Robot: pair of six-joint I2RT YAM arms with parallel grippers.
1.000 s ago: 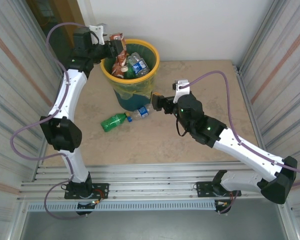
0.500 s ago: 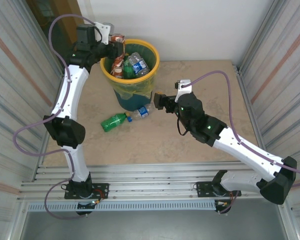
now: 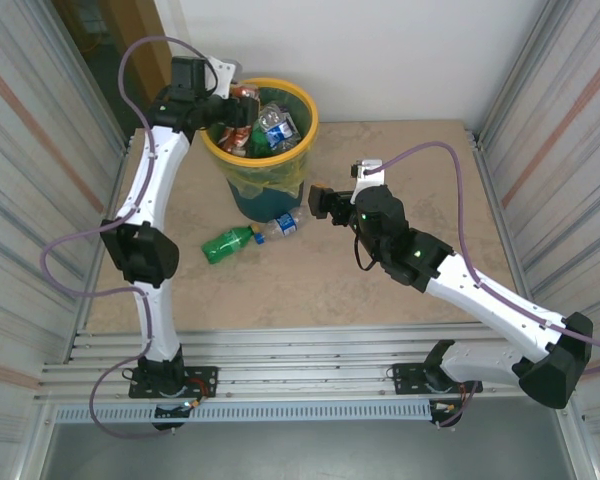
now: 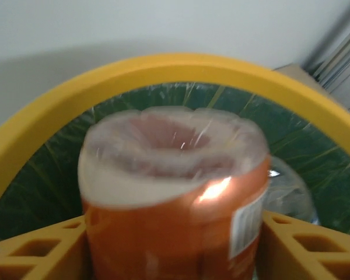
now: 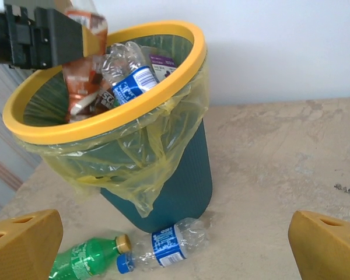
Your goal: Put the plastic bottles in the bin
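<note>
Two bottles by one bin; right gripper agape, left gripper's hold on orange bottle unclear

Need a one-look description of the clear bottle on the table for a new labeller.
Find the yellow-rimmed bin at the back of the table. Two bottles lie at its foot, cap to cap. The clear bottle is the crushed one with a blue label and blue cap, right of the green bottle.
</note>
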